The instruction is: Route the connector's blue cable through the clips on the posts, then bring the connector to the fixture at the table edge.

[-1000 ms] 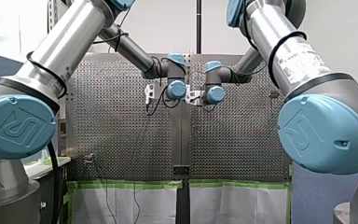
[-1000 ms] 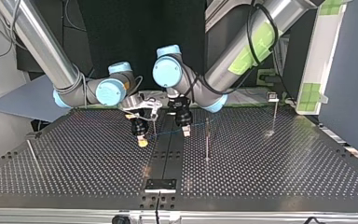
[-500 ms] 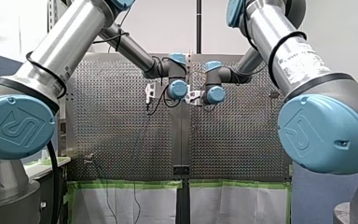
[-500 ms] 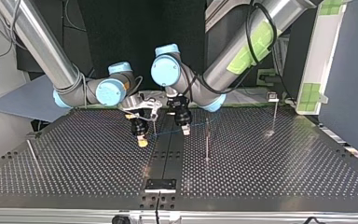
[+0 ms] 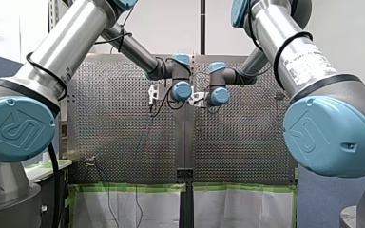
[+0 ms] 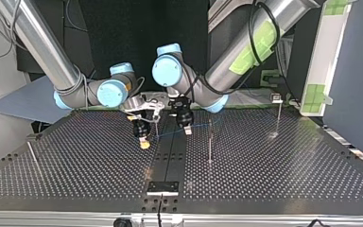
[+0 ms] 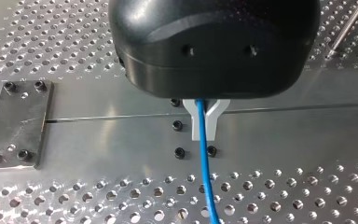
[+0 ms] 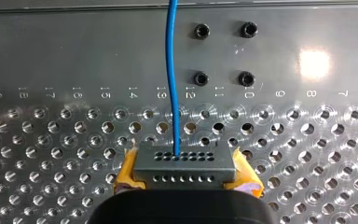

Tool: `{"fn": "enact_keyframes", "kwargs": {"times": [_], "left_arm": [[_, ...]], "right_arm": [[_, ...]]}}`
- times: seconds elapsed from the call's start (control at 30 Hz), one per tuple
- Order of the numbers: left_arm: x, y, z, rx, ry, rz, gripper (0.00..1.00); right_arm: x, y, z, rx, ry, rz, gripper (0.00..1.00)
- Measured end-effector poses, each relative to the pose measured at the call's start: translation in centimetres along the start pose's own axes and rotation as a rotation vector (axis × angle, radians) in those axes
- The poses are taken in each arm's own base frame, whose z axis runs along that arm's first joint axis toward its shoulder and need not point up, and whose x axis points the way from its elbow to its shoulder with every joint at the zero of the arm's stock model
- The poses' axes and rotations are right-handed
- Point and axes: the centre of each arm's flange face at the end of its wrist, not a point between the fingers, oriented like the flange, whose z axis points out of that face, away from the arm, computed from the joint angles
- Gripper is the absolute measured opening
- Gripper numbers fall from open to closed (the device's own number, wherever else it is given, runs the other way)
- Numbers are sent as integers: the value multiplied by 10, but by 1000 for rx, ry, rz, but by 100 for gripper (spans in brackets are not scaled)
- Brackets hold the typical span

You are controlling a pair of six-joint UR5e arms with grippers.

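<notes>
At the bench (image 6: pixel 283 179) edge in the top view you see the fixture (image 6: pixel 162 187), and a post (image 6: pixel 210 142) behind it to the right. Further back the right hand (image 6: pixel 144 141) pinches the connector (image 8: pixel 185 163) between yellow pads (image 8: pixel 128 170). Near it the left hand (image 7: pixel 204 128) is pressed together on the blue cable (image 7: pixel 205 177) coming from it.

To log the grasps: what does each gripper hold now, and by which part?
My right gripper holds the connector by its two sides; my left gripper pinches the blue cable itself.
</notes>
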Motion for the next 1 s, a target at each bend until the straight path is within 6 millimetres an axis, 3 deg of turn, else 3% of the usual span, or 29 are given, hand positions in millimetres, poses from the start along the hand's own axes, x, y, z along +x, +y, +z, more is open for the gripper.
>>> {"fn": "enact_keyframes", "kwargs": {"times": [0.67,1.0], "left_arm": [[33,-2,-27,38,25,-6,0],[46,-5,-35,73,30,2,0]], "right_arm": [[-15,-1,-19,-50,-130,-65,2],[-3,-10,-46,-45,-111,-80,2]]}}
